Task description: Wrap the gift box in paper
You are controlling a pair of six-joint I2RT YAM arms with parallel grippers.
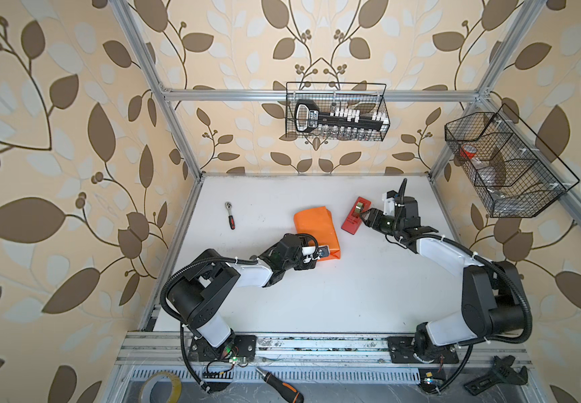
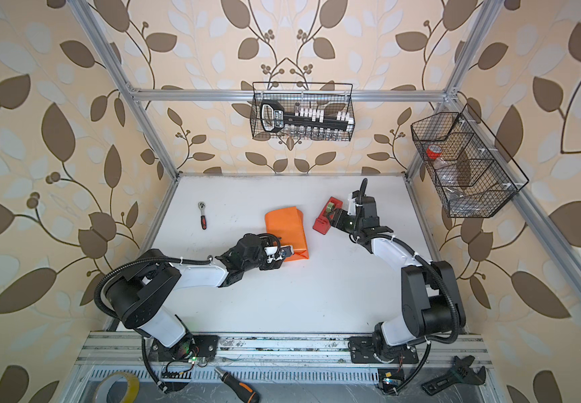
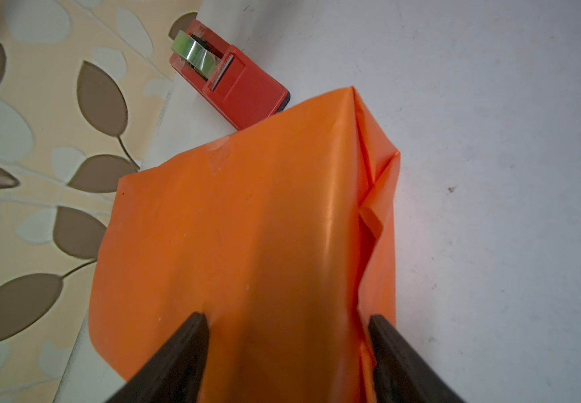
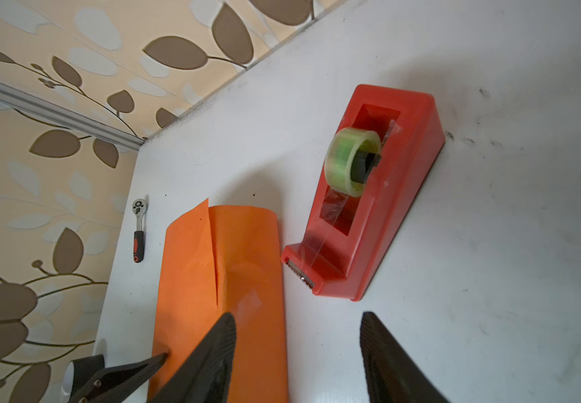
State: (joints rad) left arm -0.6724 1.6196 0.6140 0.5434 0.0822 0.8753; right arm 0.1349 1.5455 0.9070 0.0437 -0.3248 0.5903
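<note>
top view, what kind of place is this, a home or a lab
Probably a robot test cell, not a home: leaf wallpaper behind an aluminium frame, a wire tool basket hung on it, two arms bolted to a rail.

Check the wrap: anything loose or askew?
Yes: the paper seam gapes toward the far end, one flap corner sticking past the edge, and a side fold is crumpled, not flat.
</note>
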